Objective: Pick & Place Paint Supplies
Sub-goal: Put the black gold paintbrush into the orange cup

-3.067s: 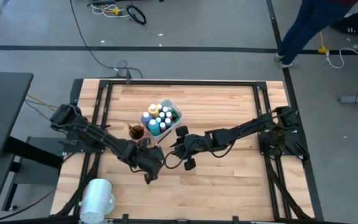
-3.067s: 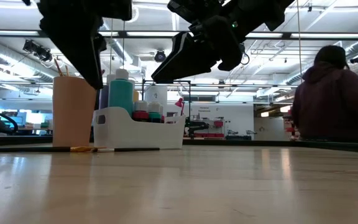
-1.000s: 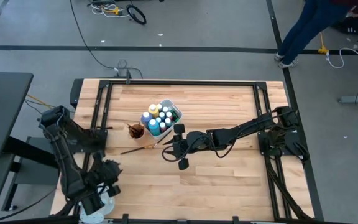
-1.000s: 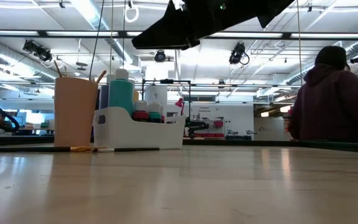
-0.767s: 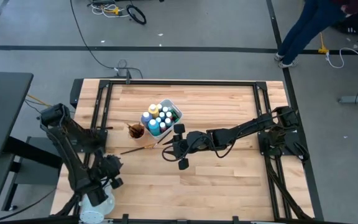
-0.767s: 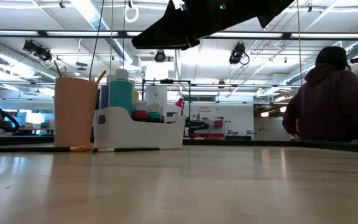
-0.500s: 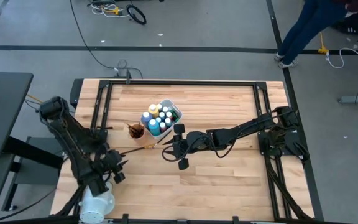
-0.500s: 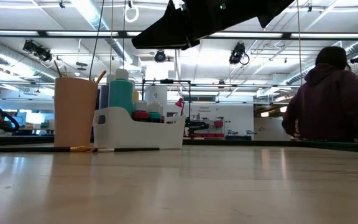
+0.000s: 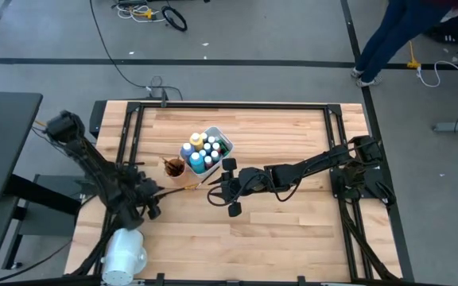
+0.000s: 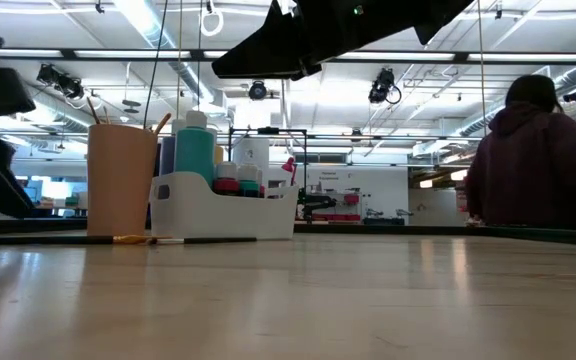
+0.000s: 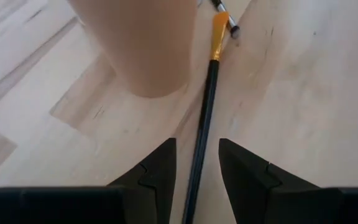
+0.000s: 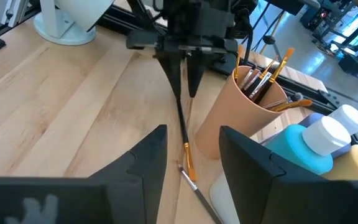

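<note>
Honestly, my left gripper [image 11: 196, 171] hangs open astride the loose brush [image 11: 205, 118] beside the tan cup [image 11: 143, 43], toward the table's left edge; closing off-centre, I risk rolling it away or nudging the cup; right gripper [image 12: 190, 157] waits open mid-table

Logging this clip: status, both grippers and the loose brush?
Left gripper open, straddling the brush handle on the table. Right gripper open, empty, near the tub. Cup close beside the brush.

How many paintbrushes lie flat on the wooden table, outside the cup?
2. One black-handled brush with an orange ferrule lies beside the tan cup, by the open left gripper. The second brush lies just past its tip, nearer the white plastic tub. More may be hidden.
</note>
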Available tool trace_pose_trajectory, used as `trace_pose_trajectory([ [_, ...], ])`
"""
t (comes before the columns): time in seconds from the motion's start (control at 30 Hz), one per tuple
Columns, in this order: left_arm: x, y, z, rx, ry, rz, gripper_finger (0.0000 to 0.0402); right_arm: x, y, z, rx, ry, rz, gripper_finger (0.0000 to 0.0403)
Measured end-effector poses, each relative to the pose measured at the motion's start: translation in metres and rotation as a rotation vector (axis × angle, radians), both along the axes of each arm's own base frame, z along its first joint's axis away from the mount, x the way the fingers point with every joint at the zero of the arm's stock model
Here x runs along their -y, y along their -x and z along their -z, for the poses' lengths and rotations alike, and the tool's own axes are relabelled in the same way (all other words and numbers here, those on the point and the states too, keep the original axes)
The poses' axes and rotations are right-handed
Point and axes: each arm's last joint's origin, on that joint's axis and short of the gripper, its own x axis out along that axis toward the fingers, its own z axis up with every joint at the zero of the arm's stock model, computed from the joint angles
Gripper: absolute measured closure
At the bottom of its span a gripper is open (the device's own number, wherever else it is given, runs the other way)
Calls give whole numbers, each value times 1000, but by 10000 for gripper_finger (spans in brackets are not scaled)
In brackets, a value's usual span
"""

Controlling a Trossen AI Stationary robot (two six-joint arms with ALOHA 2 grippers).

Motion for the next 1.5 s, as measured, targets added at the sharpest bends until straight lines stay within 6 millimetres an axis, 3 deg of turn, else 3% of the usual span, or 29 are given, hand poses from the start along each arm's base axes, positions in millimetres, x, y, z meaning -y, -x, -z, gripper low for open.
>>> trace_pose_trajectory([
  [0.33,-10,-3,25,45,44,115,271,0,-1,-1,17,-1,-1,252],
  [0.53,-18,3,34,79,93,34,277,0,-2,-6,71,3,-5,252],
  [0.67,-20,4,35,77,92,24,303,-1,-4,-12,127,46,-20,252],
  [0.87,-20,4,35,48,21,88,381,-1,-4,-16,170,5,-9,252],
  [0.97,-18,3,34,67,40,96,383,0,-4,-15,159,-2,-7,252],
  [1.2,-8,-4,30,93,62,239,369,1,-7,16,-16,-80,-23,252],
  [1.5,-9,-6,29,87,90,222,373,4,-22,86,-149,-79,-15,252],
])
